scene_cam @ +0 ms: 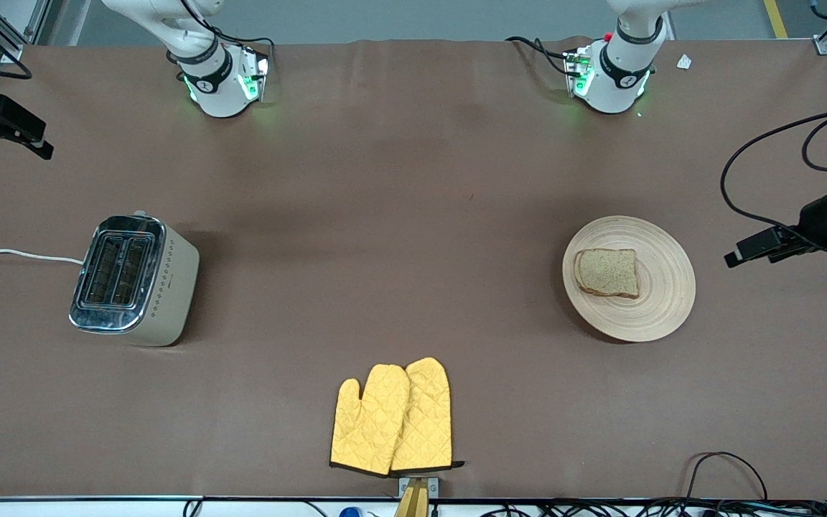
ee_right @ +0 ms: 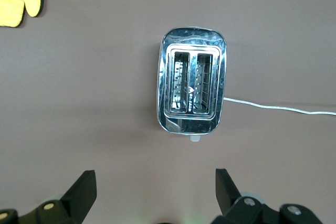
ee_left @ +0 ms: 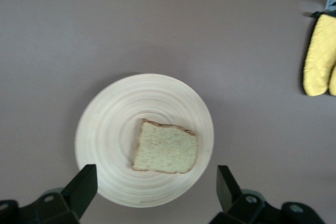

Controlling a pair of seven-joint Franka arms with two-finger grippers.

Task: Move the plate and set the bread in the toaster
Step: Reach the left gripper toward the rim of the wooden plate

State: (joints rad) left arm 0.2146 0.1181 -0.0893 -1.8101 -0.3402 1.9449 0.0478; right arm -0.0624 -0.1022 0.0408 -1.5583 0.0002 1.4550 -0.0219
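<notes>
The pale wooden plate (scene_cam: pixel 661 287) lies toward the left arm's end of the table, with the slice of brown bread (scene_cam: pixel 606 273) flat on it. In the left wrist view my left gripper (ee_left: pixel 156 182) hangs open high over the plate (ee_left: pixel 110 129) and the bread (ee_left: pixel 165 147), touching neither. The cream toaster (scene_cam: pixel 133 280) with its chrome top stands toward the right arm's end, both slots empty. My right gripper (ee_right: pixel 155 178) hangs open high above the table beside the toaster (ee_right: pixel 191 88). Both grippers show in the front view.
A pair of yellow oven mitts (scene_cam: pixel 393 418) lies near the table's front edge, midway between the ends. The toaster's white cord (scene_cam: pixel 11 253) runs off the table's end. My black grippers (scene_cam: pixel 808 233) reach in at both ends.
</notes>
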